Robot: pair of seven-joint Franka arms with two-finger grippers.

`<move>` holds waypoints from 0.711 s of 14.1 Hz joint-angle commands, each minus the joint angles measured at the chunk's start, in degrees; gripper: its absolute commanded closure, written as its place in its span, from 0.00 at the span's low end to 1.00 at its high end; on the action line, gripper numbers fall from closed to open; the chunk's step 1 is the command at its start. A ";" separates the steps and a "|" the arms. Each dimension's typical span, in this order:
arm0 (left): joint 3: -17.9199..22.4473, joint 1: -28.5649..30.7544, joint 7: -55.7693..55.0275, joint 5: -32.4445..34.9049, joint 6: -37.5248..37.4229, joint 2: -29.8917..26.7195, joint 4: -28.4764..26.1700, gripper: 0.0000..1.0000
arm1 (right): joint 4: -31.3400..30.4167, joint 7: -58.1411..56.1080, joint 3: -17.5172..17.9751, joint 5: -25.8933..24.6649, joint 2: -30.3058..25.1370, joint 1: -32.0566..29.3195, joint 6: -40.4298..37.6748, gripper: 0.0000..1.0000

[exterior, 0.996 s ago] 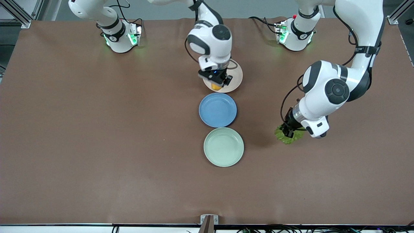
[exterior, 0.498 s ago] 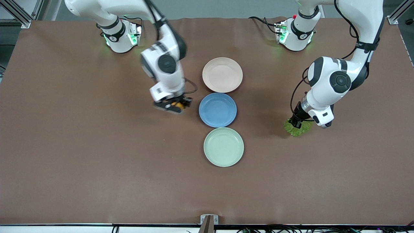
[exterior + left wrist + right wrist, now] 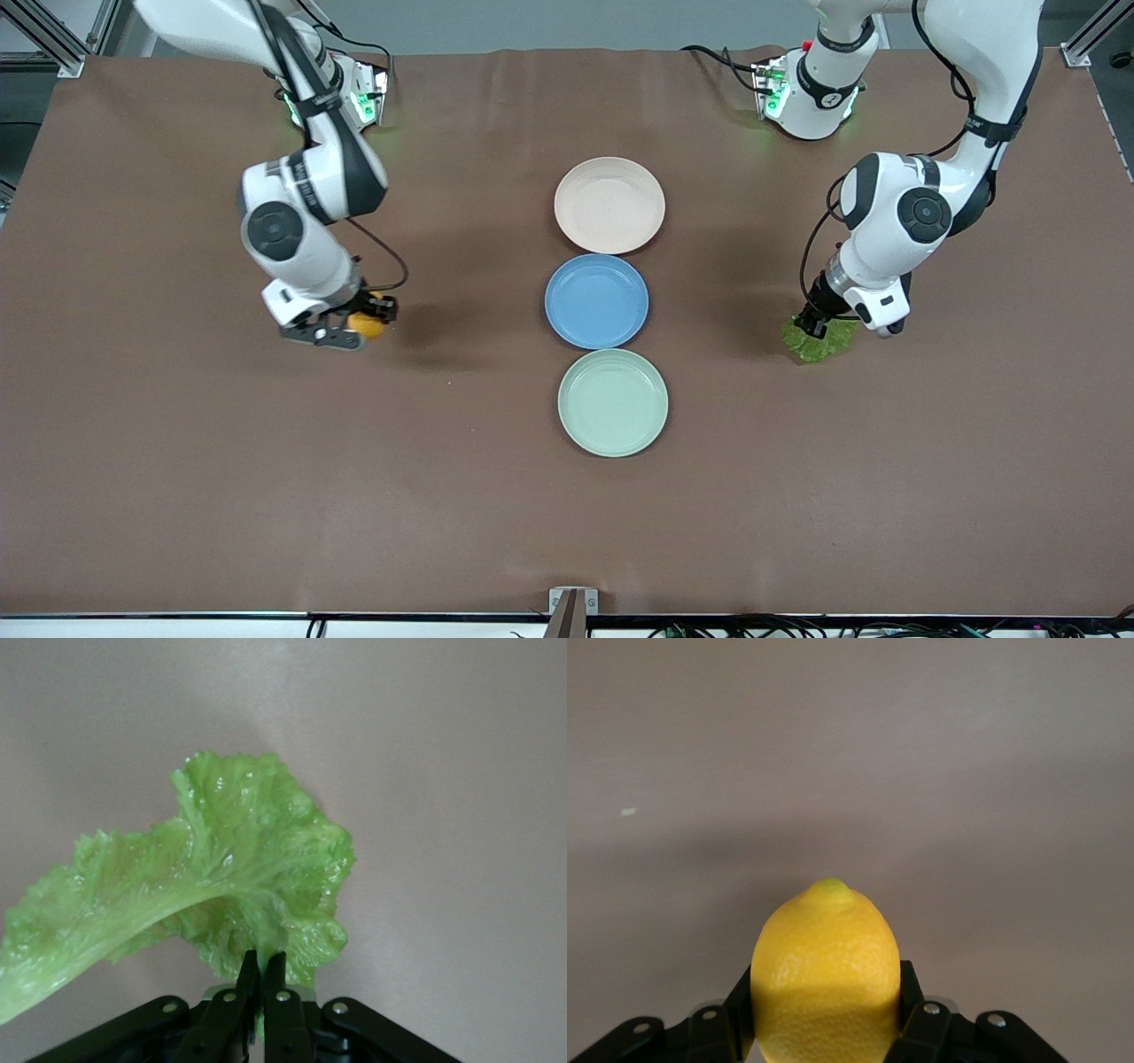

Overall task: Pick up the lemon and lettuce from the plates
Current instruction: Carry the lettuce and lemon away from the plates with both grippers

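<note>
Front view. Three plates are lined up along the middle of the brown table (image 3: pixel 177 461): the pink-beige plate (image 3: pixel 609 205) farthest from the camera, the blue plate (image 3: pixel 596 301) in the middle, the mint green plate (image 3: pixel 612 402) nearest. Nothing is carried on any of them. The right gripper (image 3: pixel 354 328) is held over bare table toward the right arm's end, well apart from the plates, clamped on the lemon (image 3: pixel 367 324). The left gripper (image 3: pixel 811 326) is held over bare table toward the left arm's end, pinched on the lettuce (image 3: pixel 819 340).

Left wrist view. The lettuce (image 3: pixel 213 881) is gripped at its lower edge between the closed fingers (image 3: pixel 247 979); the crinkled leaf is spread above plain table.

Right wrist view. The lemon (image 3: pixel 826 974) is clasped on both sides by the black fingers (image 3: pixel 914 1005), its tip pointing away from the gripper.
</note>
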 commanded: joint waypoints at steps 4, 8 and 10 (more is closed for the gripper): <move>-0.37 1.12 2.68 -0.14 3.49 0.64 -2.63 0.93 | -2.45 -17.31 1.47 -0.11 -1.34 -11.06 3.08 1.00; -0.37 2.00 3.39 -0.14 4.46 1.43 -3.07 0.91 | -3.67 -18.46 1.56 0.68 1.55 -12.21 7.21 0.99; -0.37 2.00 3.39 -0.14 4.46 1.34 -2.89 0.78 | -3.77 -18.46 1.65 1.74 3.05 -11.77 9.24 0.99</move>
